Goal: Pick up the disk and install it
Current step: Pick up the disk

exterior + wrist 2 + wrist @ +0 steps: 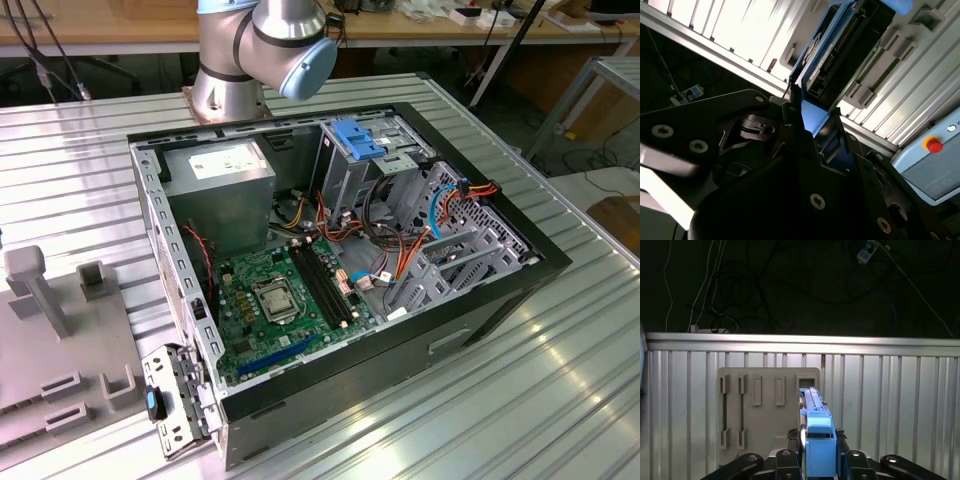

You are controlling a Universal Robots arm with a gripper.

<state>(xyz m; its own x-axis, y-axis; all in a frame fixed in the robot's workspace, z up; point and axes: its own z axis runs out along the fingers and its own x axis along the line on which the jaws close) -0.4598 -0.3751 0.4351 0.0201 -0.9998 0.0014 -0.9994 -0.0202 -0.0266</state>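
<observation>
Open computer case (470, 345) beside grey slotted holder (85, 340) on ribbed table (500, 420)

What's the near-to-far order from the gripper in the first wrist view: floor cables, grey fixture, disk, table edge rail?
1. disk, clamped in the gripper
2. grey fixture, just beyond it
3. table edge rail, behind the fixture
4. floor cables, past the rail

No print can be read; the white label (226, 160) on the power supply (215, 205) is too small.
</observation>
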